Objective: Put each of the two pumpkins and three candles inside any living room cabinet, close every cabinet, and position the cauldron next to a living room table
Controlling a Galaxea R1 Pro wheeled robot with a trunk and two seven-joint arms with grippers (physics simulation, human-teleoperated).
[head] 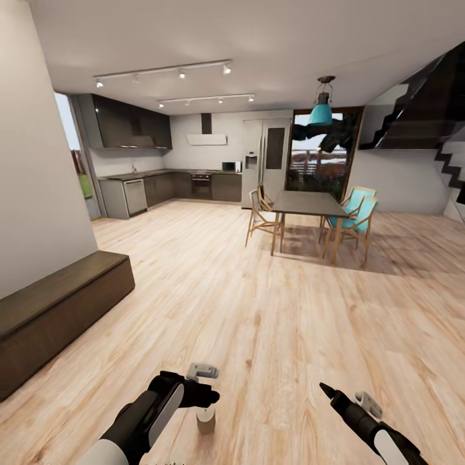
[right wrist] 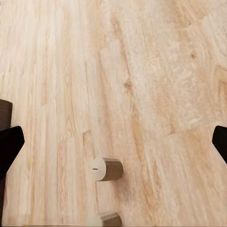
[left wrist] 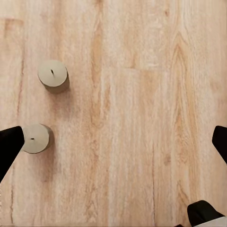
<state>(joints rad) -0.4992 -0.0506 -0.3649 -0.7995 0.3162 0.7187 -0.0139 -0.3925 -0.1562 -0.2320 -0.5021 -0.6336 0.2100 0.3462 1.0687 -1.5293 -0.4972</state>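
Two short beige cylindrical candles [left wrist: 52, 73] stand on pale wood floor, lower centre of frame. Long dark-brown cabinet [head: 58, 310] left, shut. Left hand [left wrist: 113, 142] open above them; right hand [right wrist: 113, 142] open, empty. Nothing stowed as yet.

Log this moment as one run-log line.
left gripper: jaws open, above floor | candles: two, upright on floor | right gripper: jaws open | cabinet: closed
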